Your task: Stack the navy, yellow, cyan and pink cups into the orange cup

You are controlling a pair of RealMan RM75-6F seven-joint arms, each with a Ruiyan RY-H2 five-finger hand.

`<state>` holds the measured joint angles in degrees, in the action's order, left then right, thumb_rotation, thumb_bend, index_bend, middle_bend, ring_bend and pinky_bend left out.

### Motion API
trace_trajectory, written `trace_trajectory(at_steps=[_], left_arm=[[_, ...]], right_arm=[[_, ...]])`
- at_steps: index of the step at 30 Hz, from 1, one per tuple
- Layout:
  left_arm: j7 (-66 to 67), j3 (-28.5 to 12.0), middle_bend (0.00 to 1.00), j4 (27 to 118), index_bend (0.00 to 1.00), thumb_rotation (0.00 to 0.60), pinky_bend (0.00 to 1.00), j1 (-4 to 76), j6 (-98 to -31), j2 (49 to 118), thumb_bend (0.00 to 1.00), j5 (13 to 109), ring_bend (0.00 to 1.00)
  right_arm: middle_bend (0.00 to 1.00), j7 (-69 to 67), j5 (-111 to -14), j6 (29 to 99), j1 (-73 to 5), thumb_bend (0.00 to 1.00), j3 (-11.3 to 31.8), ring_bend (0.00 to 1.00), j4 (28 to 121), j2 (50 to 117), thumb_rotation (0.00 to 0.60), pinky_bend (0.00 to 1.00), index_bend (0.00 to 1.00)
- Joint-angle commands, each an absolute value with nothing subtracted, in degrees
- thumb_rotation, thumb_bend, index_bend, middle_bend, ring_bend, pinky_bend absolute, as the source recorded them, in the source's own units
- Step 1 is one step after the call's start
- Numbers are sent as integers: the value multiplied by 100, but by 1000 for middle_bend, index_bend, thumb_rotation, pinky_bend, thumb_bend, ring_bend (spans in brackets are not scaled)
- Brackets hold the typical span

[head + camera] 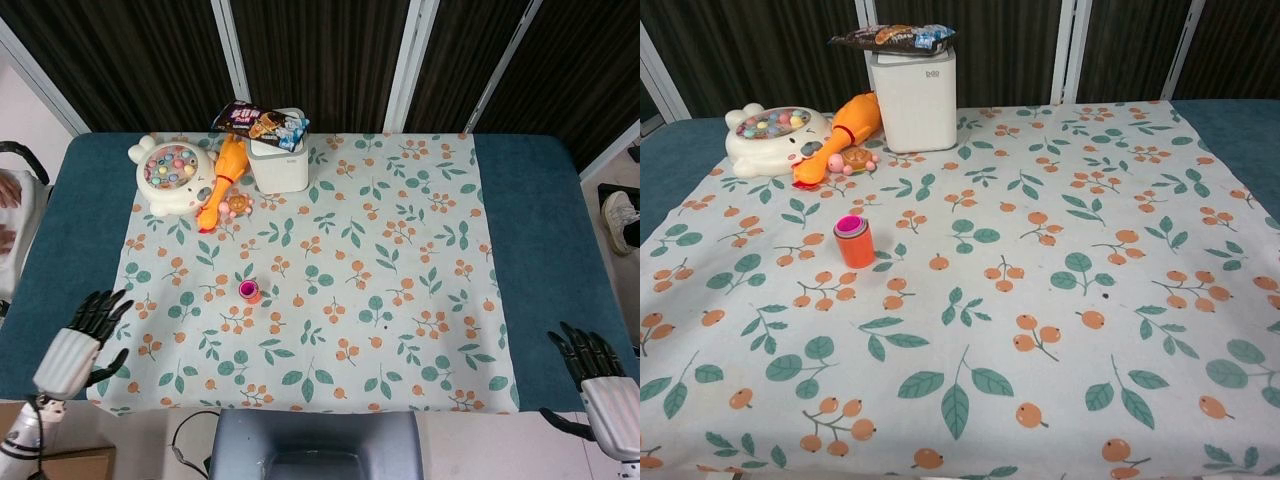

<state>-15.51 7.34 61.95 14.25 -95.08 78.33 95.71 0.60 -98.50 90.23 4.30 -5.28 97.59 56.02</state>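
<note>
The orange cup (855, 247) stands upright on the floral cloth, left of centre, with the pink cup (849, 225) nested in its mouth; from the head camera the stack (249, 291) shows as a small pink and orange ring. Other cups inside it are hidden. My left hand (78, 346) hovers over the table's front left corner, fingers spread, holding nothing. At the front right corner, fingers over the table, my right hand (597, 382) is also spread and empty. Neither hand appears in the chest view.
At the back left stand a white bin (278, 160) with a snack packet (257, 122) on top, a yellow rubber chicken (222, 177) and a white fishing toy (170, 176). The floral cloth (400, 260) covers the middle of the blue table (530, 220).
</note>
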Motion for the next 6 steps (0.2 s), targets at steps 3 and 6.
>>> trace_trajectory(at_steps=[3,6], left_arm=[[-2624,831,0,4820,0,600,63,668,-10134,8168,376,9619,0],[-2644,843,0,4798,0,600,63,657,-10068,8152,376,9664,0]], right_arm=[[0,176,-9832,9005,427,212,-508,0,9789,5664,600,0,0],[0,159,-9844,9012,429,213,-515,0,9780,5659,600,0,0]])
